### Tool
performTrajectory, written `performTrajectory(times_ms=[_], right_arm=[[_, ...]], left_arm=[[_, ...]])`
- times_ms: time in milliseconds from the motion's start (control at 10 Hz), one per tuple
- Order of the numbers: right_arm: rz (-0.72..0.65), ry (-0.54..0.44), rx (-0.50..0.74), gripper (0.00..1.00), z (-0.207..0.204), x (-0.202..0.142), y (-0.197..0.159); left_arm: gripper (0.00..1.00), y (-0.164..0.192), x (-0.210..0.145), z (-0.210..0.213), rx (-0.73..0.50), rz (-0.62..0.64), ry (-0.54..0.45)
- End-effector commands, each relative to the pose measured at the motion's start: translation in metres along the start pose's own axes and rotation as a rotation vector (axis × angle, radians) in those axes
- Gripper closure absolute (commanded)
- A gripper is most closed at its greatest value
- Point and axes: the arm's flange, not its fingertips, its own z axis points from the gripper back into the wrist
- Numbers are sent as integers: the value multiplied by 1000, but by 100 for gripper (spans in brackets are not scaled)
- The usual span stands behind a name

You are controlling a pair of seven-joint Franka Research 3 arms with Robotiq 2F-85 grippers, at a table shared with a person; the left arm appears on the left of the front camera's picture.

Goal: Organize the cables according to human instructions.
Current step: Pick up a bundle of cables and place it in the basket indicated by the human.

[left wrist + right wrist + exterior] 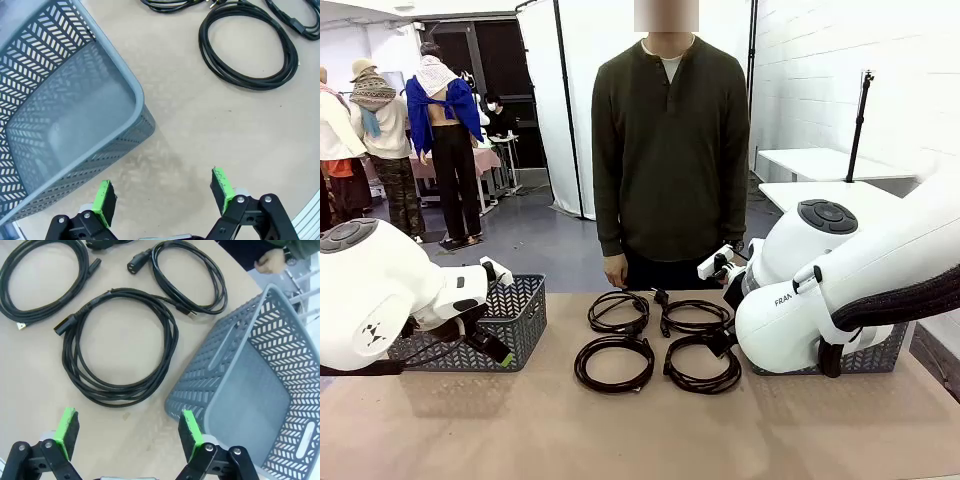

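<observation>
Nearest me, left gripper (162, 192): I am holding its green pads wide apart over the bare table (200, 140), gripping nothing.
right gripper (128, 429): I am holding its jaws just as wide, gripping nothing.
left basket (125, 82): grey slatted plastic, sitting just beside my left gripper.
right basket (215, 352): its twin, sitting just beside my right gripper.
near-right cable (117, 396): lying coiled flat just ahead of my right gripper, beside the right basket.
near-left cable (250, 83): lying coiled flat ahead of my left gripper, apart from the left basket.
far-left cable (638, 322) and far-right cable (695, 329): lying coiled behind the near pair, between the two baskets.
person (670, 150): standing at the far edge in a dark olive top, one hand (615, 270) hanging by the table.
</observation>
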Motion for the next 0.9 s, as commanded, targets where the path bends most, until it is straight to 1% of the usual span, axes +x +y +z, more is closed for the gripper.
performTrajectory(times_ms=[0,800], right_arm=[[0,0,0,0,0,0,0],[0,0,0,0,0,0,0]], left_arm=[[0,0,0,0,0,0,0],[0,0,0,0,0,0,0]])
